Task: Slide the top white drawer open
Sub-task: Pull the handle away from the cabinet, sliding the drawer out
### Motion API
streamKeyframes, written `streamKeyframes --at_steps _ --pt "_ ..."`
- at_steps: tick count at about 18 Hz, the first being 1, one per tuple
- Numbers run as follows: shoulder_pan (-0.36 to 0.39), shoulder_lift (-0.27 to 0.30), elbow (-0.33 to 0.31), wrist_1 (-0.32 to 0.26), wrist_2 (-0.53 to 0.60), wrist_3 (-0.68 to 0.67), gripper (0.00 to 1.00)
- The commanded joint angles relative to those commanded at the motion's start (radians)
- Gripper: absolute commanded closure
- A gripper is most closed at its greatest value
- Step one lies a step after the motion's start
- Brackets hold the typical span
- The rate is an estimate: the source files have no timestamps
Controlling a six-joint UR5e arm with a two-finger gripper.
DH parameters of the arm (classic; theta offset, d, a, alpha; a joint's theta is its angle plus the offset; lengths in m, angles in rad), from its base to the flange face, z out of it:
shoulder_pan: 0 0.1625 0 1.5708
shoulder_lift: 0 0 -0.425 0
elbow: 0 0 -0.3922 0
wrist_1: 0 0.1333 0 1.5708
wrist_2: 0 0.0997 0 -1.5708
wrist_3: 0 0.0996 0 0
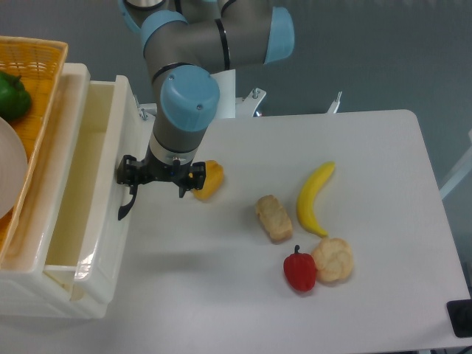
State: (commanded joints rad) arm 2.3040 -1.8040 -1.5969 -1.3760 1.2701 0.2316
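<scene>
The top white drawer (122,133) stands pulled out to the right from the white cabinet at the left, and its pale empty inside (77,184) shows. Its black curved handle (126,206) is on the front panel. My gripper (159,175) points down right at the drawer front. Its left finger (126,172) is at the top end of the handle and its right finger (194,178) is out over the table, so the jaws stand wide apart. The wrist hides the gap between them. The lower drawer is mostly hidden under the top one.
A wicker basket (40,66) on the cabinet holds a green pepper (11,96) and a white plate (6,173). On the table lie an orange fruit (211,179) beside the right finger, a bread piece (273,218), a banana (315,198), a red pepper (300,271) and a biscuit (333,259).
</scene>
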Motion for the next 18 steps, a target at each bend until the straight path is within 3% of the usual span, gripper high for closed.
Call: streamKeyframes --at_steps 18 --pt "0.074 0.0 0.003 0.0 0.008 0.121 0.0"
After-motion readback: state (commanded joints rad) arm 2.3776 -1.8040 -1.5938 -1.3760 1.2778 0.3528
